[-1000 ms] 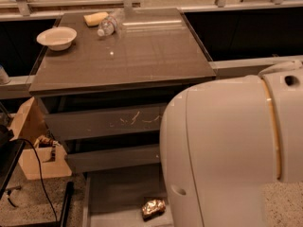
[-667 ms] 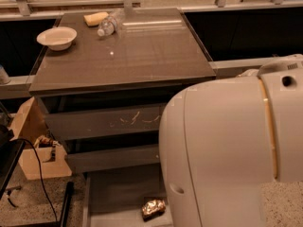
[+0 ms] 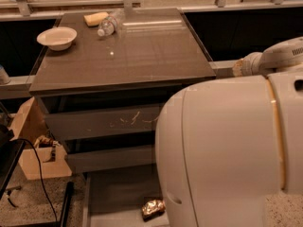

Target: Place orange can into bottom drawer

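1. Arm: the big white arm housing (image 3: 227, 150) fills the lower right foreground. A second white link (image 3: 284, 56) with a beige joint sits above it at the right edge.
2. Gripper: partly in view at the right edge, above the housing; it is closed, but I can't tell whether it is holding anything.
3. Bottom drawer (image 3: 113, 193): pulled open, grey floor visible. The housing covers its right part.
4. Orange can (image 3: 153, 208): inside the bottom drawer, lying on its side on the floor, just beside the edge of the housing.
5. Middle drawer (image 3: 109, 159) and scratched upper drawer (image 3: 102, 122): fronts stepped back above the open one, insides not visible.
6. Cabinet top (image 3: 142, 56): white bowl (image 3: 57, 37) at the back left, clear water bottle (image 3: 110, 24) lying down near the back edge, yellow sponge (image 3: 95, 18) just beside it.
7. Left of the cabinet: a cardboard box (image 3: 33, 141) on the floor, with a black cable (image 3: 40, 174) running down in front of it.
8. Obstruction: only the arm housing, which blocks the right side of all three drawer fronts.
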